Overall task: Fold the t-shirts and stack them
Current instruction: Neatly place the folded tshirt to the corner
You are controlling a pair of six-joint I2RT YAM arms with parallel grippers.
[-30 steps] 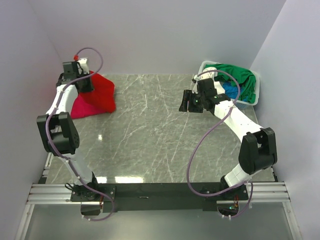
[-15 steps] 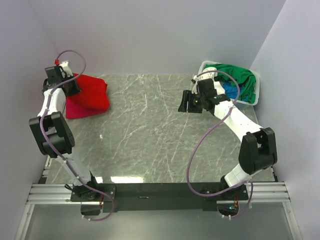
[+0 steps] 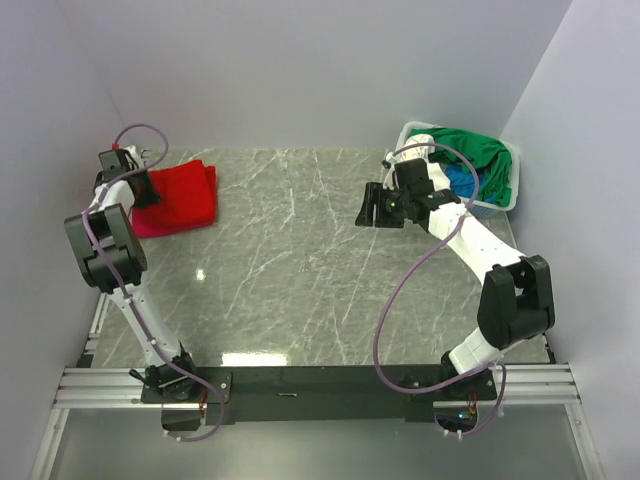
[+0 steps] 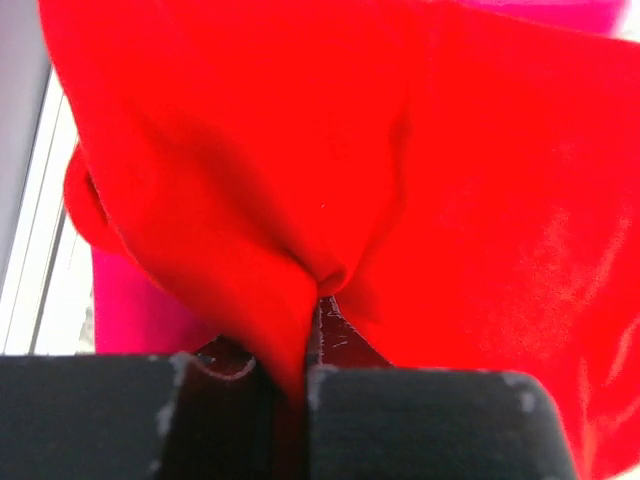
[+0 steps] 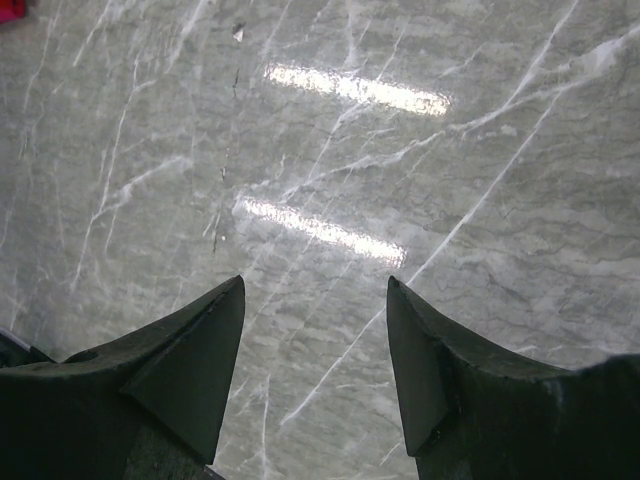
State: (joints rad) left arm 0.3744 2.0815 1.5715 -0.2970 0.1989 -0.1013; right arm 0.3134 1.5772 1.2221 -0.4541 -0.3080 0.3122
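1. Fingers (image 4: 440, 420) of the left gripper (image 4: 298, 372) are pinched on a pleat of the red t-shirt (image 4: 470, 230). The left wrist view shows the cloth drawn down into the narrow slit between the two black pads and bunching into folds above it
2. Only that wrist view shows the pinch. From the top external camera the left gripper (image 3: 138, 185) sits largely under its own wrist at the far left edge of the table (image 3: 300, 270), against the shirt's left side
3. From above, unlike from the wrist, the red t-shirt (image 3: 185, 190) is seen whole: a flattish folded block in the far left corner. It lies on the magenta-pink t-shirt (image 3: 150, 224), which peeks out along its near edge. At the wrist the magenta-pink t-shirt (image 4: 130, 310) shows only at lower left and along the top edge at right
4. Fingers (image 5: 195, 350) of the right gripper (image 5: 315, 290) stand well apart, holding nothing. Its wrist camera looks down on the grey veined table (image 5: 350, 150), streaked with bright reflections
5. In the top view the right gripper (image 3: 368, 205) hangs over the right of the table, well apart from the red shirt and near the white basket (image 3: 410, 131) in the far right corner
6. A green t-shirt (image 3: 470, 150) is draped over that basket with a blue t-shirt (image 3: 462, 183) below it. Neither wrist camera takes in the basket
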